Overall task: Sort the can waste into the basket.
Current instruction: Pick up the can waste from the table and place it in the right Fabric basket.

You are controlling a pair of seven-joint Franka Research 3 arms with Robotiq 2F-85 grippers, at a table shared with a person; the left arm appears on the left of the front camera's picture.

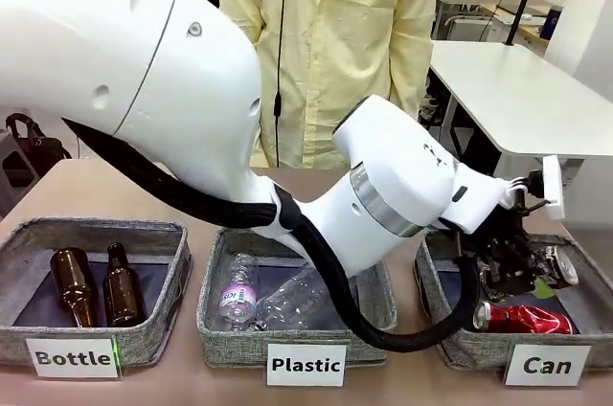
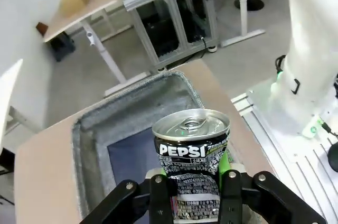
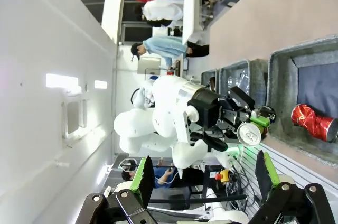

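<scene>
From the front, the left tool [image 1: 512, 267] hangs over the "Can" basket [image 1: 460, 344], clamped on the black Pepsi can [image 1: 554, 267]; the red can [image 1: 522, 318] already lies inside. The left wrist view shows the Pepsi can [image 2: 193, 155] above the basket [image 2: 87, 150] floor, so release should come once it is centred, low between the walls. In the right wrist view the right tool [image 3: 203, 187] stands wide, empty.

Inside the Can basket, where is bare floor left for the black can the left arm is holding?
The grey woven basket labelled Can has bare dark floor behind the crushed red can, which lies at the front. Its right half is crowded: the left gripper grips the crushed black Pepsi can there.
</scene>
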